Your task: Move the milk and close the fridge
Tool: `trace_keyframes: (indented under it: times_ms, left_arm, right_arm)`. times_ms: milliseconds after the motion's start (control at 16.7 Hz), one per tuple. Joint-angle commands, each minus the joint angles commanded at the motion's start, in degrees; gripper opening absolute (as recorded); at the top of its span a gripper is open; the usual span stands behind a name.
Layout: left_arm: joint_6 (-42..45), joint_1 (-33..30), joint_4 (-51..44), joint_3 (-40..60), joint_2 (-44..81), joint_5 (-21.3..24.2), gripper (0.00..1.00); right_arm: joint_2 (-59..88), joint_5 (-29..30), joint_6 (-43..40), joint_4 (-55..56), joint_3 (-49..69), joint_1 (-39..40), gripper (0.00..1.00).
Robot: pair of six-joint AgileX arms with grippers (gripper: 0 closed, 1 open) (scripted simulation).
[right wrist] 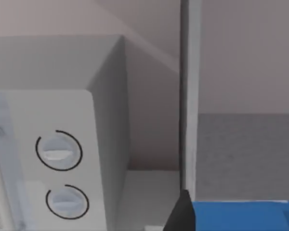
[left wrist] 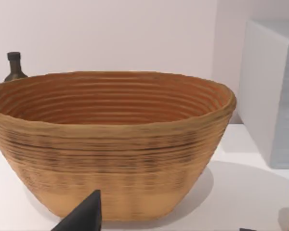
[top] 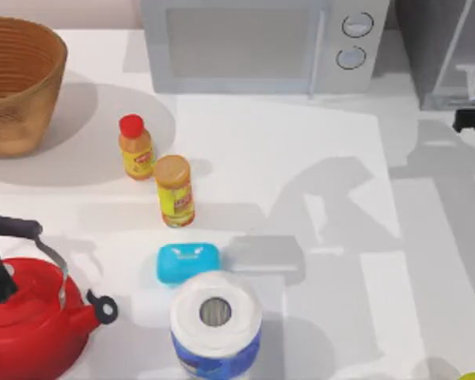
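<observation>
While the milk (right wrist: pixel 241 215) sat up against my right gripper's dark finger (right wrist: pixel 183 214) just before the fridge (right wrist: pixel 245 154), I could not tell how firmly it was clamped. Pushed carelessly, it might strike the door frame. My left gripper (left wrist: pixel 86 216) idled by the basket (left wrist: pixel 111 144), finger spread unclear.

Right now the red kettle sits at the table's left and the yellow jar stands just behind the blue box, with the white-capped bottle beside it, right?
Nearly. The bottle beside the jar has a red cap, not white; the top view shows it. The kettle is at the table's left, and the jar stands just behind the blue box.
</observation>
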Motion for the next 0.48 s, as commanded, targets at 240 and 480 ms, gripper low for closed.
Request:
trace_keyframes:
  times_ms: [240,480]
  left_arm:
    - [0.0,0.0,0.0,0.0,0.0,0.0,1.0]
    - [0.0,0.0,0.0,0.0,0.0,0.0,1.0]
  right_arm:
    - [-0.29,-2.04,-1.92,6.84,-4.99,-6.26,0.0]
    - [-0.06,-1.97,-1.85,6.89,-4.95,-6.25,0.0]
